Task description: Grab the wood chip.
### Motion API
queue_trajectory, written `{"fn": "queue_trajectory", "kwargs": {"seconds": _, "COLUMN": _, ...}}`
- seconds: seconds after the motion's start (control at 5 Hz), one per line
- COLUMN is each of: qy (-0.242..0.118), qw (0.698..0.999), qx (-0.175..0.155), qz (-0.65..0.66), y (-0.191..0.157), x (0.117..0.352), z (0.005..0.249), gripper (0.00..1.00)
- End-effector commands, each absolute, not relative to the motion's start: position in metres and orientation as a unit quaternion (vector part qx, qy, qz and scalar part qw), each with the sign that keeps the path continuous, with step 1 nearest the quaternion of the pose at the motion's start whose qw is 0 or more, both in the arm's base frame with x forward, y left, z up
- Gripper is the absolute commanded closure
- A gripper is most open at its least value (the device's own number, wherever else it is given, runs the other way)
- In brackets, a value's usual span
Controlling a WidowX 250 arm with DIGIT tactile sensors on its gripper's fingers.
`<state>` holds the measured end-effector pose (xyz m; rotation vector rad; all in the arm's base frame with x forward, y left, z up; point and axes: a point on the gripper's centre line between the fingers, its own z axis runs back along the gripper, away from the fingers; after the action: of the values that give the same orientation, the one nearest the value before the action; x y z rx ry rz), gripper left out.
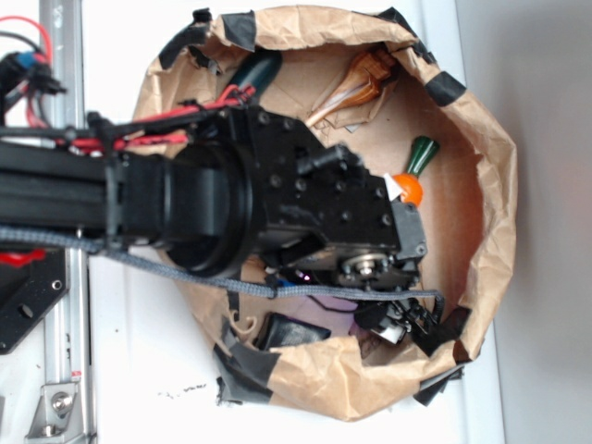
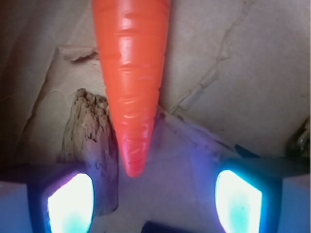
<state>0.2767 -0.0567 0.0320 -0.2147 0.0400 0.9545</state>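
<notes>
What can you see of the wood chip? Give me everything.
The wood chip shows only in the wrist view: a small flat oblong of rough brown wood with darker grain streaks and uneven, knobbly edges. It lies flat on the brown paper, lengthwise toward the camera, close beside the orange carrot, on its left in the image; contact is unclear. Its near end sits by one glowing pad of the open jaws, just inside the gap between them in the image. The arm hides it in the exterior view.
</notes>
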Motion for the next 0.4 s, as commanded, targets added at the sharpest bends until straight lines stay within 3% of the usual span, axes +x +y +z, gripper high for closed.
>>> {"fn": "queue_trajectory", "kwargs": {"seconds": 0.0, "qy": -0.001, "qw": 0.888, "qx": -0.114, "qz": 0.445, "y": -0.0652, "x": 0.2764, "z": 0.0362, "gripper": 0.00}}
{"fn": "queue_trajectory", "kwargs": {"seconds": 0.2, "qy": -0.041, "qw": 0.885, "qx": -0.130, "qz": 0.446, "y": -0.0673, "x": 0.2838, "z": 0.0362, "gripper": 0.00}}
